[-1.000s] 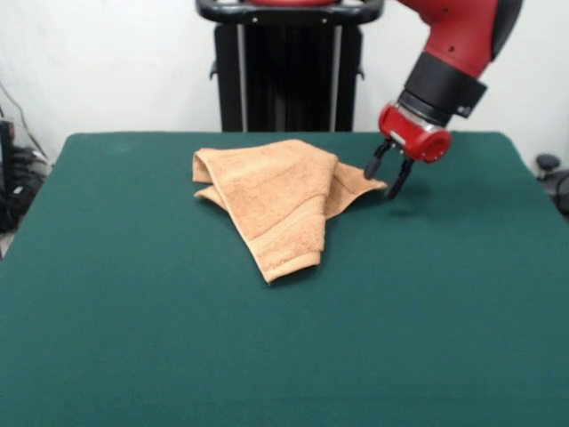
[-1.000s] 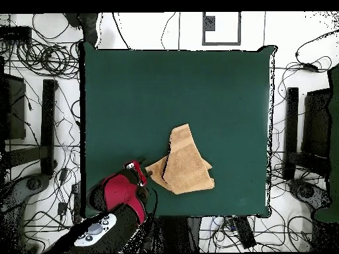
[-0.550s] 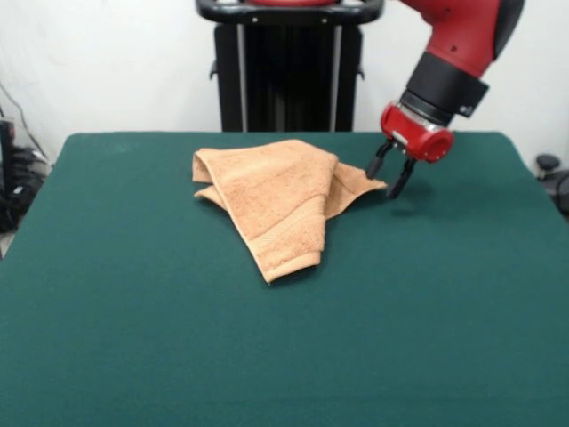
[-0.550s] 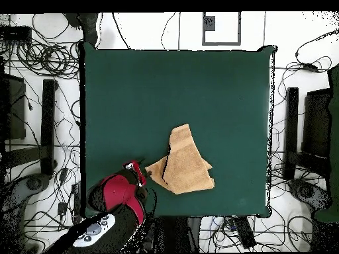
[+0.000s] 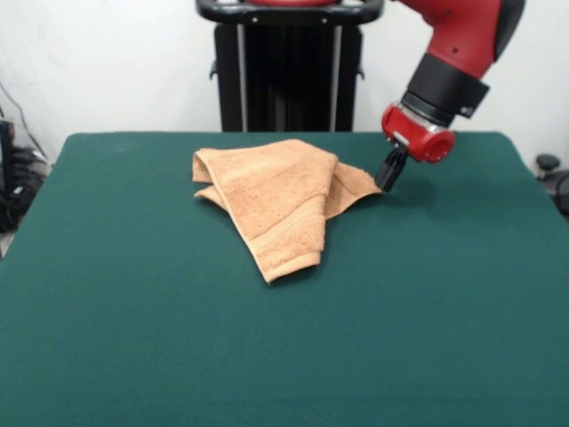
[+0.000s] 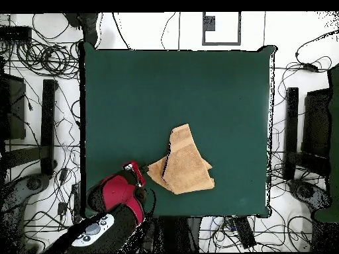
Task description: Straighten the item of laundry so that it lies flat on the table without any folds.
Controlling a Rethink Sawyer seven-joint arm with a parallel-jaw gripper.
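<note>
Folded towel [image 5: 276, 200] on table [image 5: 267, 356], gripper [image 5: 388, 178] jaws closed on its corner, no legible writing

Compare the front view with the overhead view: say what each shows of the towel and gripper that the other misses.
Only the front view shows the gripper shut on the towel corner, and the layers folded over one another. Only the overhead view shows the towel's whole outline and its place near one edge of the table, with cables on the floor around. Both show the towel still folded, with the gripper at one corner.

Red arm [image 5: 462, 31], black wrist band, black gripper [image 5: 388, 172]
</note>
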